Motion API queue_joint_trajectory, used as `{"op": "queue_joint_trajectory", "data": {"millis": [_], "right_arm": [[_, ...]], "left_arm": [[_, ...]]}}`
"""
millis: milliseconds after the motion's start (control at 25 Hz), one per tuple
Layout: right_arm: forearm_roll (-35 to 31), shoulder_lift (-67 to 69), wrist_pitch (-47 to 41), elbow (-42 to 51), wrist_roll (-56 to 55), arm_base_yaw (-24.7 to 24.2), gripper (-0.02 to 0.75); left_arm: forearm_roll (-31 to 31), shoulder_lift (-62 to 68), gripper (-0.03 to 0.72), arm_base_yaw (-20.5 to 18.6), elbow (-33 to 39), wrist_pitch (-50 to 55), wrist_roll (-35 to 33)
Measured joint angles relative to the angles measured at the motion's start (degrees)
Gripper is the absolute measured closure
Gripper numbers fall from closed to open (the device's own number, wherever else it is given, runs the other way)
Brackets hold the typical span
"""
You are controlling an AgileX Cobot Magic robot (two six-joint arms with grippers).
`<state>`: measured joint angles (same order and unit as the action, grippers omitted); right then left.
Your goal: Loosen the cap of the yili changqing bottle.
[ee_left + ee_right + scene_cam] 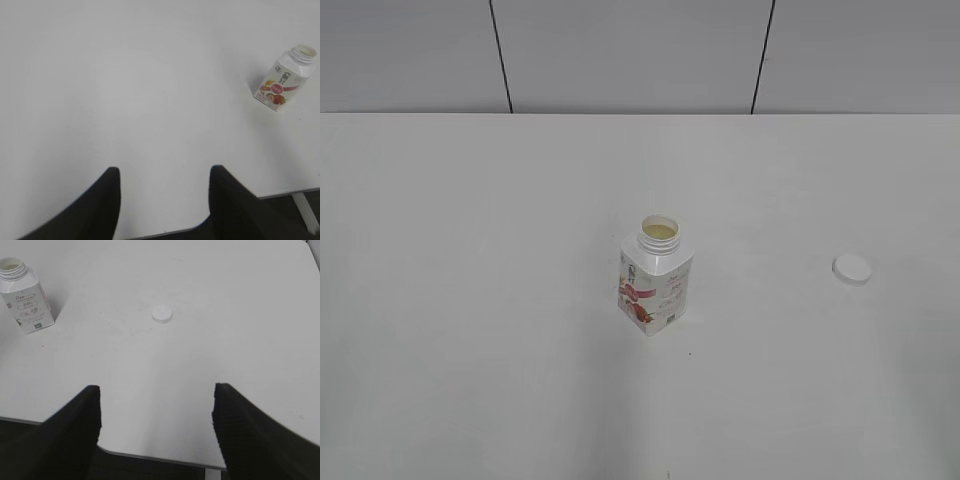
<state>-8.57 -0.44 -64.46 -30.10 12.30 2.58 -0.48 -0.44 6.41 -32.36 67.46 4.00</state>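
Observation:
The yili changqing bottle (656, 278) stands upright near the middle of the white table, its neck uncovered and pale liquid showing inside. It also shows in the left wrist view, bottle (285, 77), and the right wrist view, bottle (25, 295). The white cap (851, 268) lies flat on the table well to the bottle's right, cap (162, 313). My left gripper (165, 172) hangs open and empty over the table's near edge, far from the bottle. My right gripper (156, 390) is open wide and empty, back from the cap. Neither arm appears in the exterior view.
The table (470, 300) is plain white with a grey panelled wall (620, 50) behind it. Its near edge shows just under both grippers, with dark floor and a white table leg (305, 212) below.

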Motion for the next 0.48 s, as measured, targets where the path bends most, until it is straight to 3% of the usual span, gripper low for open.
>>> {"op": "queue_joint_trajectory", "data": {"millis": [480], "right_arm": [[0.05, 0.00, 1.15, 0.58, 0.07, 0.00, 0.186]], "left_arm": [[0.00, 0.00, 0.325, 0.00, 2.64, -6.67, -0.22]]}}
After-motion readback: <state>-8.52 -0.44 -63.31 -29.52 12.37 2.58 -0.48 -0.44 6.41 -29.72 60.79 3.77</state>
